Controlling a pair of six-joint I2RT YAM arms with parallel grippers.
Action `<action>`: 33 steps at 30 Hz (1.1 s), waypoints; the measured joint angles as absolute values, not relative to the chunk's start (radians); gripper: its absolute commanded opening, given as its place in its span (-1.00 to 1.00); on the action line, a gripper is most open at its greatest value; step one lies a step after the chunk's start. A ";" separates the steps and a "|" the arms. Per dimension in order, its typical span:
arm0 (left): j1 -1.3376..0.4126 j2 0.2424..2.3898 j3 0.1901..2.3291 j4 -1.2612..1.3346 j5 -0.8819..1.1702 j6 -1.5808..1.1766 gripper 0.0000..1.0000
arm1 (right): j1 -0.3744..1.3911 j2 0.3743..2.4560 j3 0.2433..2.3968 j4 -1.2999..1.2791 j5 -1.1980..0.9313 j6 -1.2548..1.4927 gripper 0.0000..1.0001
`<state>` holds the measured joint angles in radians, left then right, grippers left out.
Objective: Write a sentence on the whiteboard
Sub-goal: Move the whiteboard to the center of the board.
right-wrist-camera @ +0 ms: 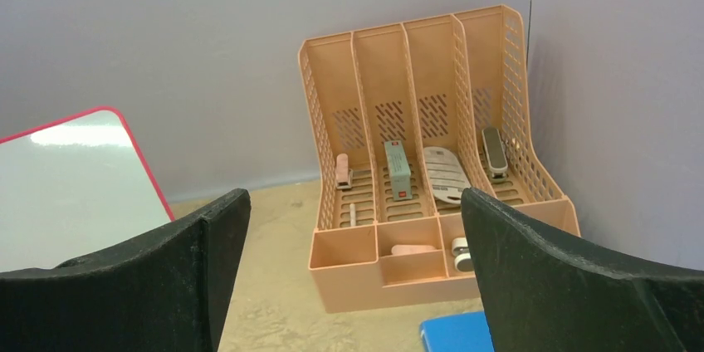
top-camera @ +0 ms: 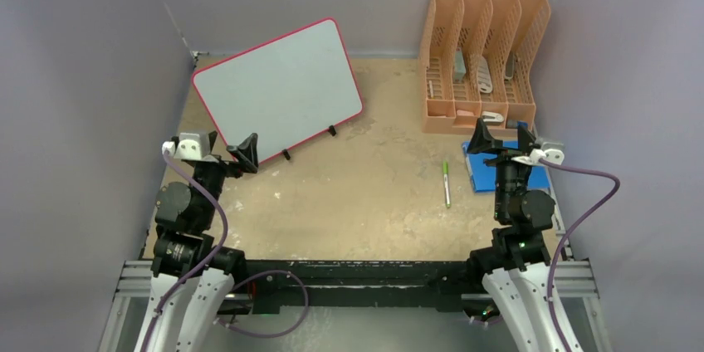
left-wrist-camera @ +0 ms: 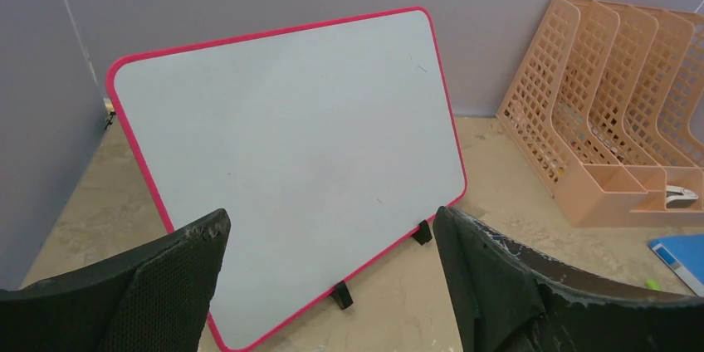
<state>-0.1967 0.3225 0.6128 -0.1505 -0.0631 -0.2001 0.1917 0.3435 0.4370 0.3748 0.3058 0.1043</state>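
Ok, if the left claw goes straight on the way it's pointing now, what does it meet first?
Most likely the whiteboard: in the wrist view its blank face fills the gap between the fingers of the open left claw, with nothing in front of it. How far ahead is hard to judge.

Whiteboard [right-wrist-camera: 66,190] cut off at right wrist view's edge (items [right-wrist-camera: 399,171] in organizer [right-wrist-camera: 390,290] indistinct)

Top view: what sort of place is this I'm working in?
Probably a walled-in lab bench dressed as an office desk: a blank whiteboard, an orange file organizer, and a green marker on the worn tabletop.
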 measured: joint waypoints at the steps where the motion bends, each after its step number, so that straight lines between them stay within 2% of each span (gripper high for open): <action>1: -0.197 0.323 0.613 -0.150 -0.063 -0.200 0.89 | 0.192 0.344 0.437 0.374 0.306 0.104 0.98; 8: -0.197 0.340 0.613 -0.152 -0.064 -0.206 0.99 | 0.196 0.335 0.437 0.369 0.306 0.105 0.98; 18: -0.197 0.453 0.628 -0.210 -0.063 -0.254 0.99 | 0.199 0.331 0.437 0.369 0.306 0.105 0.98; 28: -0.197 0.737 0.741 -0.390 -0.056 -0.414 0.81 | 0.212 0.311 0.437 0.366 0.306 0.105 0.98; 33: -0.202 0.901 0.756 -0.456 -0.032 -0.526 0.78 | 0.216 0.311 0.437 0.365 0.306 0.105 0.98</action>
